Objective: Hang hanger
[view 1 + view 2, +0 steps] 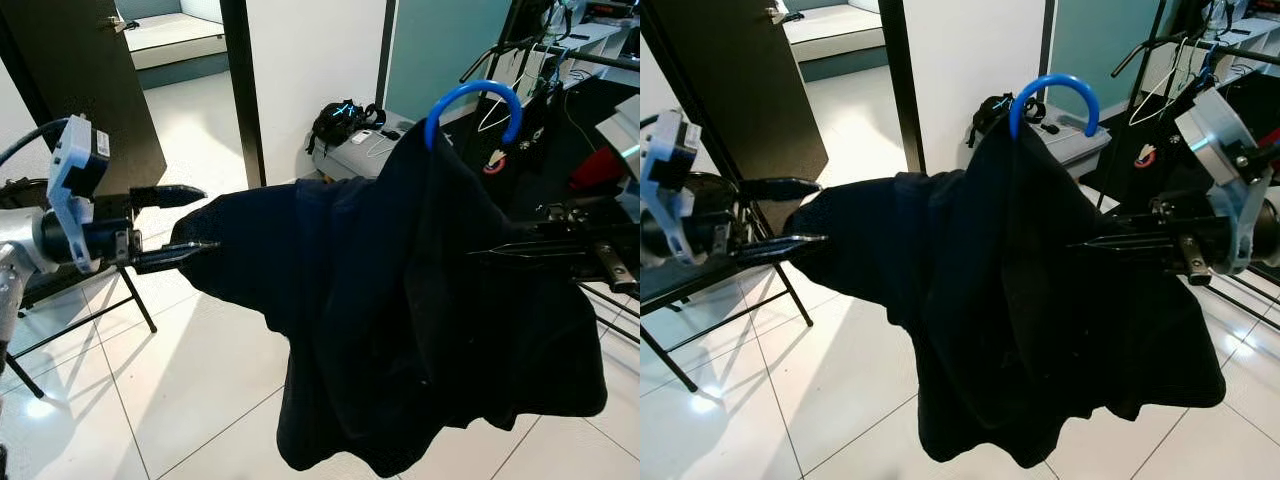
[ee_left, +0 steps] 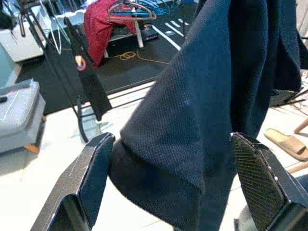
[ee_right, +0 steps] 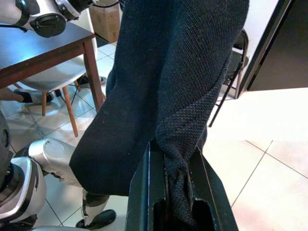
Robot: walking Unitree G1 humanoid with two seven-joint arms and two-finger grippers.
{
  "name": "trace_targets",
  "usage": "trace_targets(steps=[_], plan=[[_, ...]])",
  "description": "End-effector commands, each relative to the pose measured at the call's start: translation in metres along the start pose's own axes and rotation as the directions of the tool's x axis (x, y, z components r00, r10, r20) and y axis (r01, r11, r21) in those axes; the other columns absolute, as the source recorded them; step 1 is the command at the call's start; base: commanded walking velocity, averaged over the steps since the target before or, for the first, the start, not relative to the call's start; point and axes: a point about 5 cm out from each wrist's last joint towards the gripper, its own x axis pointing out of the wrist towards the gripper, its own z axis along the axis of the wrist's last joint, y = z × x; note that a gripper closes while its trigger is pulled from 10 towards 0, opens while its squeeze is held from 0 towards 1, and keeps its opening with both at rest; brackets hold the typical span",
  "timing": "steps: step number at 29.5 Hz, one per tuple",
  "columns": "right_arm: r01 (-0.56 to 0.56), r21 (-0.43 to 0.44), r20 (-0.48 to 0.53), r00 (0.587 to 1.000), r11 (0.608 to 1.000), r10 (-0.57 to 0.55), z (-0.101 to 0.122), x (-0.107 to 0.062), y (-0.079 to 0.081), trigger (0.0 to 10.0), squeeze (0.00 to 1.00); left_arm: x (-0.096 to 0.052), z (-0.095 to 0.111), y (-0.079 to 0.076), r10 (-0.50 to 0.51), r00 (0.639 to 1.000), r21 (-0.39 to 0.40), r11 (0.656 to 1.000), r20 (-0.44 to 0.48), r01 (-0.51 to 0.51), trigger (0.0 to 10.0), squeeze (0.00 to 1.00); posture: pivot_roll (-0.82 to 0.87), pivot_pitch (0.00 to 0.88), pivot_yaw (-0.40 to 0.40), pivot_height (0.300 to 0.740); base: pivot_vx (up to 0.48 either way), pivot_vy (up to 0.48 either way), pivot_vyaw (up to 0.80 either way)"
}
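A dark navy garment [image 1: 400,310] hangs on a blue hanger whose hook [image 1: 475,100] sticks up above its collar, held in mid-air in front of me. My right gripper [image 1: 1085,243] is shut on the fabric of the garment's right side; the right wrist view shows the cloth [image 3: 180,183] pinched between its fingers. One sleeve [image 2: 178,144] stretches out to my left. There my left gripper [image 1: 208,218] stands open, one finger [image 2: 94,173] on each side of the sleeve end, not pressing it.
A black clothes rack [image 1: 520,45] with hangers and a red garment [image 1: 600,165] stands at the back right. A folding chair [image 1: 90,290] is at my left, with a dark door [image 1: 90,80] behind it. A black bag [image 1: 340,120] sits by the white wall.
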Motion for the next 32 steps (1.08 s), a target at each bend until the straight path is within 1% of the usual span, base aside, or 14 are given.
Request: trace_targets(steps=[1,3,5,13,14,18,19,20,21,32], plan=[[-0.005,-0.042,0.030,1.000,0.999,0.006,0.010,-0.002,0.003,0.0,0.00,0.000,-0.001,-0.006,-0.052,0.998,-0.021,0.998,-0.019,0.052,0.0,1.00,-0.07,0.032,0.013,0.740,0.000,0.000,0.00],[-0.002,-0.047,0.031,0.999,0.999,0.003,0.012,-0.003,0.003,0.0,0.00,0.003,-0.003,-0.009,-0.084,0.996,-0.038,0.996,-0.021,0.083,0.0,1.00,-0.07,0.033,0.015,0.740,0.000,0.000,0.00],[-0.001,-0.049,0.032,0.999,0.999,0.002,0.012,-0.003,0.003,0.0,0.00,0.004,-0.004,-0.010,-0.091,0.996,-0.041,0.995,-0.022,0.090,0.0,1.00,-0.07,0.033,0.015,0.740,0.000,0.000,0.00],[-0.002,-0.053,0.036,0.999,0.999,0.004,0.014,-0.003,0.003,0.0,0.00,0.007,-0.005,-0.008,-0.081,0.996,-0.035,0.996,-0.023,0.080,0.0,1.00,-0.07,0.033,0.016,0.740,0.000,0.000,0.00],[-0.003,-0.053,0.039,0.999,0.999,0.005,0.014,-0.003,0.004,0.0,0.00,0.009,-0.006,-0.007,-0.070,0.997,-0.026,0.997,-0.031,0.069,0.0,0.60,-0.07,0.033,0.016,0.740,0.000,0.000,0.00],[-0.004,-0.054,0.040,0.999,0.999,0.006,0.014,-0.003,0.004,0.0,0.00,0.010,-0.006,-0.007,-0.064,0.997,-0.022,0.998,-0.038,0.063,0.0,0.60,-0.07,0.033,0.016,0.740,0.000,0.000,0.00],[-0.005,-0.053,0.042,0.999,0.999,0.008,0.014,-0.002,0.004,0.0,0.00,0.011,-0.006,-0.008,-0.077,0.996,-0.025,0.997,-0.038,0.076,9.6,0.00,-0.07,0.033,0.016,0.740,0.000,0.000,0.00],[-0.005,-0.053,0.042,0.999,0.999,0.008,0.014,-0.002,0.004,0.0,0.00,0.011,-0.006,-0.008,-0.077,0.996,-0.025,0.997,-0.038,0.076,9.6,0.00,-0.07,0.033,0.016,0.740,0.000,0.000,0.00],[-0.007,-0.054,0.043,0.999,0.999,0.009,0.014,-0.002,0.004,0.0,0.00,0.011,-0.006,-0.010,-0.087,0.995,-0.039,0.996,-0.037,0.086,0.0,0.00,-0.07,0.034,0.017,0.740,0.000,0.000,0.00],[-0.007,-0.055,0.047,0.999,0.998,0.009,0.015,-0.002,0.004,0.0,0.00,0.014,-0.006,-0.010,-0.095,0.995,-0.045,0.995,-0.038,0.093,0.0,0.00,-0.07,0.034,0.018,0.740,0.000,0.000,0.00]])
